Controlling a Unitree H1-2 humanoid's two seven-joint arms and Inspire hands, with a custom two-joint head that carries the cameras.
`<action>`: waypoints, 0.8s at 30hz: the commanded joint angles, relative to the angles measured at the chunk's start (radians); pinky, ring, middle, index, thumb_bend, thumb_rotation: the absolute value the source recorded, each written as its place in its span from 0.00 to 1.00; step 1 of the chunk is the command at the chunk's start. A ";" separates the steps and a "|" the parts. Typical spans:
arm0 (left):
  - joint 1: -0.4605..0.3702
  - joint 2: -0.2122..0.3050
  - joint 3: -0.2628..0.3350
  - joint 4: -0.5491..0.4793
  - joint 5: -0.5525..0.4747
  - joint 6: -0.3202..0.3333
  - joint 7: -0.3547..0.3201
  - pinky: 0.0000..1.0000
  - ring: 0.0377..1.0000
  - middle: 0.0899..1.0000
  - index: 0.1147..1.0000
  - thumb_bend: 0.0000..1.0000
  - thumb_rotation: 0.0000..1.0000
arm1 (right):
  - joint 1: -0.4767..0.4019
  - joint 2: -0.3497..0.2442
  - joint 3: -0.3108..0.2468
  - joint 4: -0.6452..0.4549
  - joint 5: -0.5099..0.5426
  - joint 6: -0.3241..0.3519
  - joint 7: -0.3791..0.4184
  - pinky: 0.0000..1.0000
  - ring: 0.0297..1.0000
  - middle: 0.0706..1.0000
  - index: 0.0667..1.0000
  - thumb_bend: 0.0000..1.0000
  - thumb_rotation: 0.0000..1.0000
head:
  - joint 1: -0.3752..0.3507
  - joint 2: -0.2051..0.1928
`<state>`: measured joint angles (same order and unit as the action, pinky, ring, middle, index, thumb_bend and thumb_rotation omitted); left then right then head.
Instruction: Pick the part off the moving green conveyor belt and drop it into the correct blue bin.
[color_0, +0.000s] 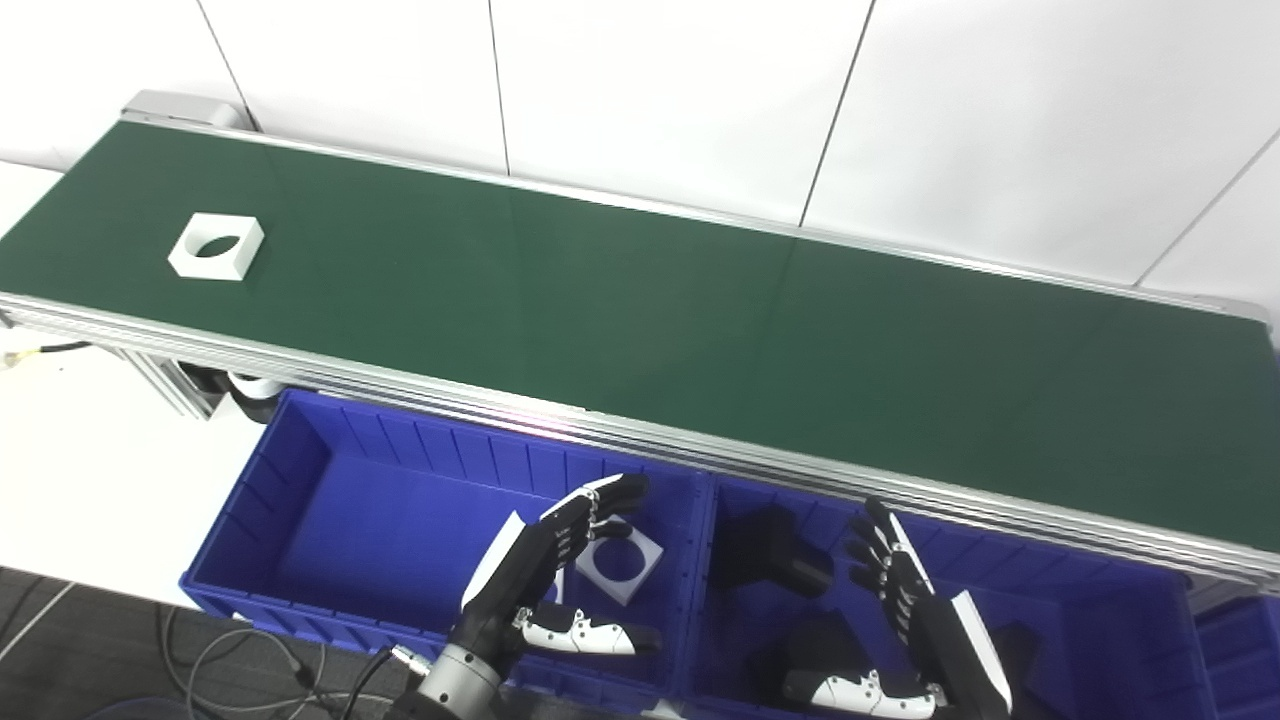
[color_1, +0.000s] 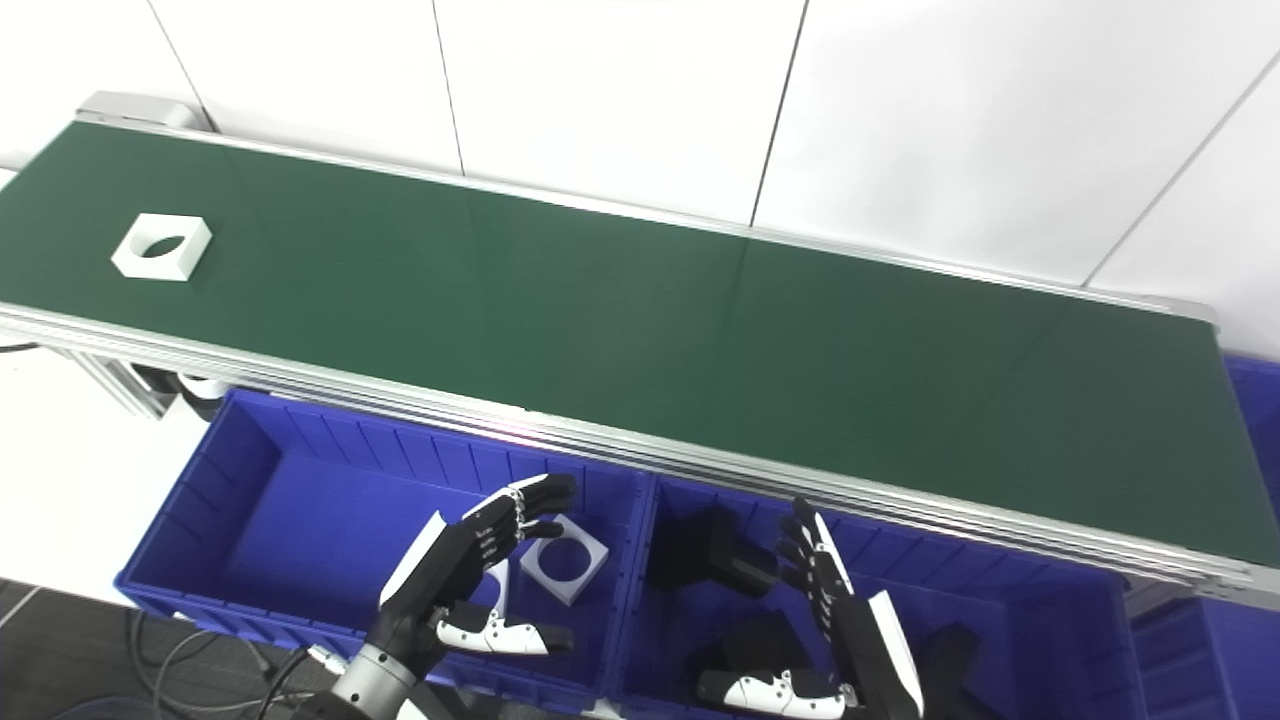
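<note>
With both the left hand (color_0: 545, 585) and right hand (color_0: 905, 610) open and empty over the blue bins (color_0: 300, 480) at lower frame, the white square part (color_0: 216, 246) at upper left could ride past if the reach is mistimed.

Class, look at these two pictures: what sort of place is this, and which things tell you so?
Probably a sorting station in a factory or robotics lab: a long green conveyor belt carrying a white part, with blue bins of sorted parts below.
</note>
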<state>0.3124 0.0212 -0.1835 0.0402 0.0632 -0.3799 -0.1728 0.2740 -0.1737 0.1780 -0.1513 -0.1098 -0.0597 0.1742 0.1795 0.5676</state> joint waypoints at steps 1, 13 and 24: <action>-0.011 0.002 -0.003 -0.010 0.002 -0.046 0.010 0.78 0.84 0.84 0.81 0.88 0.14 | -0.001 0.003 -0.002 -0.028 0.005 -0.065 -0.005 0.90 0.93 0.95 1.00 0.91 0.08 | 0.003 -0.007; -0.024 -0.001 -0.007 0.032 0.018 -0.082 0.020 0.76 0.83 0.84 0.81 0.90 0.13 | -0.007 -0.006 -0.009 0.037 0.020 -0.143 -0.003 0.89 0.93 0.95 1.00 0.91 0.04 | 0.038 -0.060; -0.040 0.000 -0.019 0.070 0.018 -0.089 0.037 0.74 0.81 0.82 0.79 0.91 0.11 | -0.015 -0.009 -0.015 0.099 0.046 -0.207 0.004 0.90 0.93 0.96 1.00 0.88 0.00 | 0.075 -0.116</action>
<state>0.2876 0.0201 -0.1976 0.1228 0.0734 -0.4259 -0.1497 0.2671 -0.1803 0.1692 -0.0425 -0.0864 -0.1894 0.1752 0.2546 0.4510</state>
